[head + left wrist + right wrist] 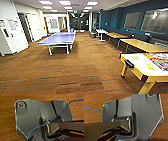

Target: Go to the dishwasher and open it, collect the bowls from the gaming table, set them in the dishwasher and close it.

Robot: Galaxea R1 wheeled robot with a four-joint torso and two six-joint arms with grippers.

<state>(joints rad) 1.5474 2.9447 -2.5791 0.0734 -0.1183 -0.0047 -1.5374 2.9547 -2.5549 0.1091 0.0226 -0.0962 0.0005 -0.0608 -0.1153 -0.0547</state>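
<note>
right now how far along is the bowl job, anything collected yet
Nothing looks collected: both lime bowls sit on the white-topped gaming table at the right of the head view. In hand: the robot is out on the wood-look floor near that table. Left: picking up both bowls, loading them and closing the dishwasher. Whether it was opened can't be told.

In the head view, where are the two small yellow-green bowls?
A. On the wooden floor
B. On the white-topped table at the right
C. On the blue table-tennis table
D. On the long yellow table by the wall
B: both bowls lie on the glossy white top of the table at the right edge.
</note>
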